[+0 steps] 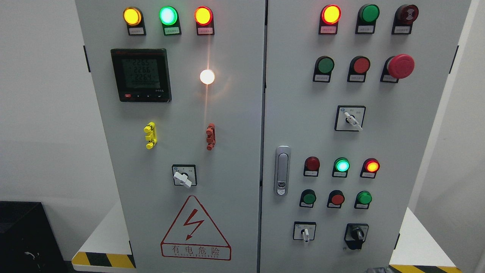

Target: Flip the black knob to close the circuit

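Observation:
The black knob (356, 235) sits at the lower right of the right cabinet door, on a black base. Its handle points up and a little to the left. A bit of the robot hand shows at the bottom edge of the head view.
A white selector switch (305, 232) sits left of the knob, another (351, 119) higher up and one (183, 177) on the left door. A red mushroom stop button (400, 66) is at upper right. A silver door latch (282, 170) is at the seam. A black box (26, 235) stands at lower left.

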`<move>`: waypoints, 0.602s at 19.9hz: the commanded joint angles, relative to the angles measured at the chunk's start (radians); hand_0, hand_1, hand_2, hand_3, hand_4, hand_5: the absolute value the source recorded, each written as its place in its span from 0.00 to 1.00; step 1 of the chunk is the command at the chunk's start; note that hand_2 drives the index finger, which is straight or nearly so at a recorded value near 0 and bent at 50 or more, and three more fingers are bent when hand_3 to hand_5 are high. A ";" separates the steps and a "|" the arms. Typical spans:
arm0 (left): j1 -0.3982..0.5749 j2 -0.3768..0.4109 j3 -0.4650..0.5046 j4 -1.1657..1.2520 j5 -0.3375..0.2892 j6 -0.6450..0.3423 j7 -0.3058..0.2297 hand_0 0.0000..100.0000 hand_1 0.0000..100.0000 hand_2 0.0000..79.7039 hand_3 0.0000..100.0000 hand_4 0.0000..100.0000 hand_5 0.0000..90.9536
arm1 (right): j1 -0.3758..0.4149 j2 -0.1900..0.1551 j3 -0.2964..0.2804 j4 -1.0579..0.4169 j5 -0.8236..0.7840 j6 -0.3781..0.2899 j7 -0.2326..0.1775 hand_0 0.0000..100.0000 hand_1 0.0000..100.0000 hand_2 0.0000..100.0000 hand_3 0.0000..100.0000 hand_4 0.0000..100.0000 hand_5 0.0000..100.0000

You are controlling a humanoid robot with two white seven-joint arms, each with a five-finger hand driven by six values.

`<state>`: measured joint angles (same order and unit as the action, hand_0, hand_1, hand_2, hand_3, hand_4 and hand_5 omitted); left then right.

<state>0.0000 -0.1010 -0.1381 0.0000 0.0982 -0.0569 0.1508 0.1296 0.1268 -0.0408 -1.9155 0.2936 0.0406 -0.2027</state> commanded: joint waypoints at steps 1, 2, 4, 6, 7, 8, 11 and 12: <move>0.023 0.000 0.000 -0.029 0.000 0.000 -0.001 0.12 0.56 0.00 0.00 0.00 0.00 | 0.054 -0.003 0.033 -0.059 -0.237 -0.028 0.017 0.00 0.03 0.34 0.54 0.55 0.45; 0.023 0.000 0.000 -0.029 0.000 0.000 -0.001 0.12 0.56 0.00 0.00 0.00 0.00 | 0.059 -0.004 0.032 -0.059 -0.275 -0.031 0.029 0.00 0.03 0.32 0.53 0.53 0.42; 0.023 0.000 0.000 -0.029 0.000 0.000 -0.001 0.12 0.56 0.00 0.00 0.00 0.00 | 0.062 -0.004 0.027 -0.056 -0.330 -0.054 0.071 0.00 0.02 0.27 0.47 0.46 0.35; 0.023 0.000 0.000 -0.029 0.000 0.000 -0.001 0.12 0.56 0.00 0.00 0.00 0.00 | 0.064 -0.004 0.025 -0.050 -0.362 -0.071 0.092 0.00 0.01 0.23 0.42 0.39 0.28; 0.023 0.000 0.000 -0.029 0.000 0.000 -0.001 0.12 0.56 0.00 0.00 0.00 0.00 | 0.064 -0.004 0.025 -0.048 -0.369 -0.073 0.101 0.00 0.01 0.22 0.41 0.39 0.26; 0.023 0.001 0.000 -0.029 0.000 0.000 -0.001 0.12 0.56 0.00 0.00 0.00 0.00 | 0.064 -0.004 0.024 -0.048 -0.376 -0.074 0.114 0.00 0.00 0.20 0.38 0.36 0.23; 0.023 0.000 0.000 -0.029 0.000 0.000 -0.001 0.12 0.56 0.00 0.00 0.00 0.00 | 0.070 -0.004 0.024 -0.046 -0.378 -0.105 0.149 0.00 0.00 0.14 0.28 0.26 0.11; 0.023 0.001 0.000 -0.029 0.000 0.000 -0.001 0.12 0.56 0.00 0.00 0.00 0.00 | 0.071 -0.004 0.024 -0.043 -0.379 -0.110 0.154 0.00 0.00 0.13 0.26 0.23 0.08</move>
<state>0.0000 -0.1010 -0.1381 0.0000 0.0982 -0.0568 0.1508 0.1877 0.1243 -0.0137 -1.9485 -0.0266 -0.0518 -0.0745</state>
